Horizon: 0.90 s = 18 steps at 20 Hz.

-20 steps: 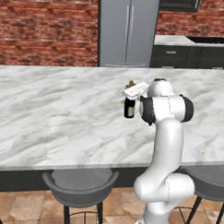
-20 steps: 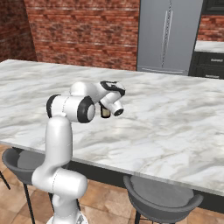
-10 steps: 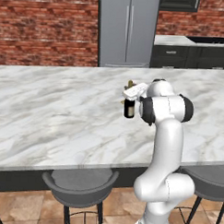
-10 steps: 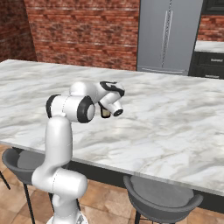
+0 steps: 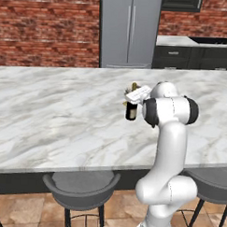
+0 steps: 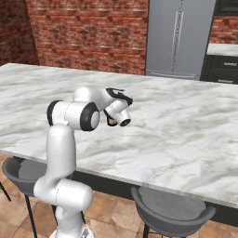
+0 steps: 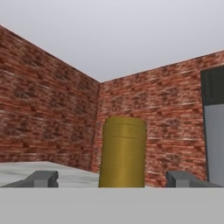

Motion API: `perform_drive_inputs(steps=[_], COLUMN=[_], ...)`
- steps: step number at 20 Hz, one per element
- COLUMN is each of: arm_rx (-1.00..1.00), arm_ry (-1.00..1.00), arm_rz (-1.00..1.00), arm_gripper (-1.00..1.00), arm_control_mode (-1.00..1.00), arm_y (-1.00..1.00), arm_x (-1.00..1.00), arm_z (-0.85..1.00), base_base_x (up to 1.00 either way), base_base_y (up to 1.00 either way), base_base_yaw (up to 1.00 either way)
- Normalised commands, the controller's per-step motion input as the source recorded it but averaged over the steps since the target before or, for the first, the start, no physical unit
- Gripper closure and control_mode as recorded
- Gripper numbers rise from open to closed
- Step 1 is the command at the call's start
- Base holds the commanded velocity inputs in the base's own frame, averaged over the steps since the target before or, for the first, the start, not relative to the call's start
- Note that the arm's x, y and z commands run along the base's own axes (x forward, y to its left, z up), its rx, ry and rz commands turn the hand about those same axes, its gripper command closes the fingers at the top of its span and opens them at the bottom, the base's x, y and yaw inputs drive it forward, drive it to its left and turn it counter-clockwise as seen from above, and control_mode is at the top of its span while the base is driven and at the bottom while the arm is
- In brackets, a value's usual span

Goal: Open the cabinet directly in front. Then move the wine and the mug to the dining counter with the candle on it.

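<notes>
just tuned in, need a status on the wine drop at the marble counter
Gripper open, fingers either side of the gold cap. Wine upright on the dining counter, not gripped. Nothing in the way on the marble nearby.

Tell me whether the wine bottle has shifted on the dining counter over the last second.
No. In the left base view the wine stands at the same spot on the dining counter, same marble veins around it, upright.
</notes>
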Motion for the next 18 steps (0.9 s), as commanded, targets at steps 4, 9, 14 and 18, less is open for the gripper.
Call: perform_drive_inputs(steps=[4, 9, 14, 18], arm_rx=[0.00, 0.00, 0.00, 0.00], arm_ry=[-0.01, 0.00, 0.00, 0.05], arm_rz=[0.00, 0.00, 0.00, 0.00], arm_gripper=[-1.00, -1.00, -1.00, -1.00], arm_control_mode=[-1.00, -1.00, -1.00, -1.00], arm_y=[0.00, 0.00, -0.01, -0.05], arm_x=[-0.22, -0.25, -0.26, -0.34], arm_z=[0.12, 0.35, 0.54, 0.67], base_base_x=[0.00, 0.00, 0.00, 0.00], base_base_y=[0.00, 0.00, 0.00, 0.00], base_base_yaw=[0.00, 0.00, 0.00, 0.00])
